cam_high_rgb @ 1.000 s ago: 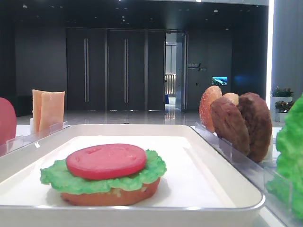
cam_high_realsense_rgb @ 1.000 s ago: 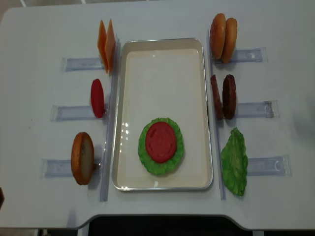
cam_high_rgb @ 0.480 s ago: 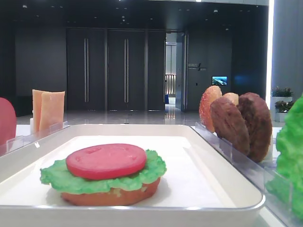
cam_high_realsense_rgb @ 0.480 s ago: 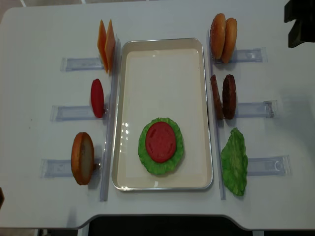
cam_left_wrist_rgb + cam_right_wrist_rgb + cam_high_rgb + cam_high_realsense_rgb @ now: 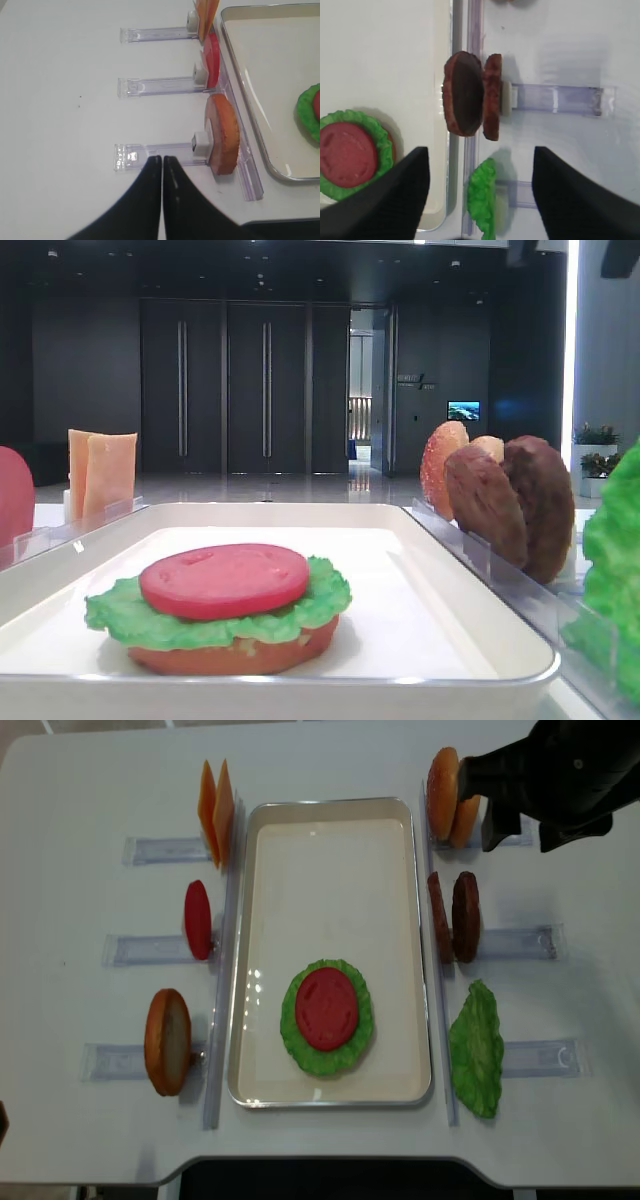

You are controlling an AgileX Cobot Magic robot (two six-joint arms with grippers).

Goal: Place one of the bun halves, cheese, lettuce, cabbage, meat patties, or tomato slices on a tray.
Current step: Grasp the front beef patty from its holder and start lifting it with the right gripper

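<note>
The white tray (image 5: 330,820) holds a stack of bun half, lettuce and tomato slice (image 5: 326,1010) near its front end. Two dark meat patties (image 5: 453,917) stand on edge in a clear holder right of the tray. My right gripper (image 5: 525,832) hangs open and empty beside the upright bun pair (image 5: 443,785), just behind the patties. In the right wrist view the patties (image 5: 470,95) lie ahead of the right gripper (image 5: 479,152). My left gripper (image 5: 162,158) is shut with nothing in it, over a holder beside the left bun half (image 5: 223,132).
Left of the tray stand cheese slices (image 5: 216,810), a tomato slice (image 5: 198,919) and a bun half (image 5: 167,1041). A lettuce leaf (image 5: 476,1048) stands at the front right. Clear plastic holder strips (image 5: 530,942) flank the tray on both sides.
The right arm has come in from the top right corner and moved left over the table toward the buns and patties. The left gripper and the food have not moved.
</note>
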